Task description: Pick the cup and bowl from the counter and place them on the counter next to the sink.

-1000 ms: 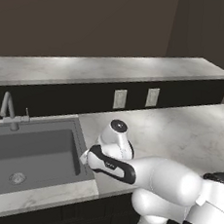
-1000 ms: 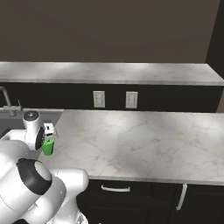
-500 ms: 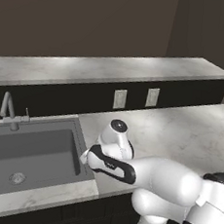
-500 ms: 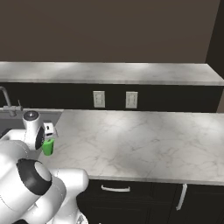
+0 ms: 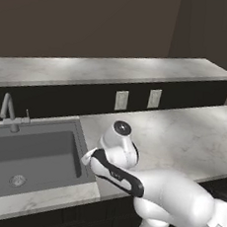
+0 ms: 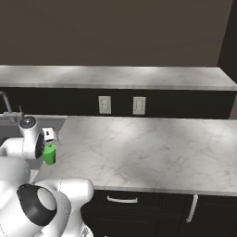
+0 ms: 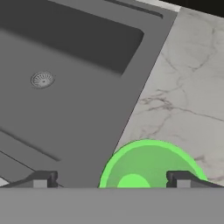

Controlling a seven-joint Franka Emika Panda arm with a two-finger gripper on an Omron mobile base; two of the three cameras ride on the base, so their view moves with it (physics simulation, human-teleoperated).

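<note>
The green cup (image 6: 49,154) stands upright on the marbled counter (image 6: 139,143), right beside the rim of the sink (image 7: 83,65). In the hand view I look down into the cup (image 7: 148,166). My gripper (image 7: 111,179) hangs over it, open, with the jaws spread wide. The right fingertip (image 7: 181,178) sits over the cup's rim and the left one is over the sink's edge. From the right base view, the gripper (image 6: 49,140) is just above the cup. The bowl is out of view.
The dark sink basin (image 5: 32,151) with its round drain (image 7: 42,79) lies left of the cup, and the faucet (image 5: 6,109) stands behind it. A raised back counter (image 5: 115,71) and two wall outlets (image 6: 121,105) run along the rear. Marbled counter extends to the right.
</note>
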